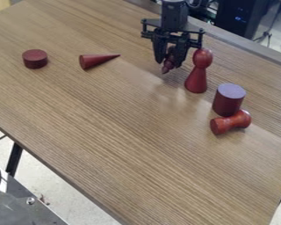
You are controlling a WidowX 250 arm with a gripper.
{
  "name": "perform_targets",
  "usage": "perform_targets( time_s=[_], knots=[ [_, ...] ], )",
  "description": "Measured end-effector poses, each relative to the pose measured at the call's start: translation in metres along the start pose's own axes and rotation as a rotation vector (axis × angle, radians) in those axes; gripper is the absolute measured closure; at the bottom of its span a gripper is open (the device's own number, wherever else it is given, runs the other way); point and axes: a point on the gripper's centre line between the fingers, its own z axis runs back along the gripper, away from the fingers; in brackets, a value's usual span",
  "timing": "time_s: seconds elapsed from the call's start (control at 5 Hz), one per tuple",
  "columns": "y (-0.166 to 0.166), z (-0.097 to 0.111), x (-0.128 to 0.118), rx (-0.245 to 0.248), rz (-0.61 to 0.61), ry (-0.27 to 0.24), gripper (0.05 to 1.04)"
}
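The pincer (pixel 168 62) hangs over the far part of the counter (pixel 125 118), its fingers partly open and closed about a small dark red piece (pixel 168 59). With twelve o'clock at the top of the view, this piece lies directly between the fingers, its long axis steep and its lower end pointing between six and seven. At four o'clock, nearest the pincer, a round-headed red figure (pixel 196 77) stands upright. Farther out, between four and five, is an upright cylinder (pixel 228 102); beside its base, at five, a waisted orange-red piece (pixel 229 122) lies along an eight-to-two line. Toward nine, a cone (pixel 96 60) lies with its tip toward the pincer, and beyond it sits a low disc (pixel 35 59).
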Motion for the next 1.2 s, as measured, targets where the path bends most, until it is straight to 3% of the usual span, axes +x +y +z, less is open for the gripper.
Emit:
perform_targets(
  time_s=[0.2,0.6,0.8,1.0,1.2],
  knots=[
    [0.0092,-0.0050,-0.0023,0.023,0.060,-0.007,0.646],
    [0.0139,-0.0049,-0.0038,0.010,0.099,0.007,0.646],
    [0.0135,-0.0048,-0.0067,0.009,0.105,0.026,0.577],
    [0.0125,-0.0048,-0.0076,-0.001,0.105,0.032,0.284],
    [0.0133,-0.0048,-0.0084,-0.002,0.119,0.038,0.075]
  ],
)
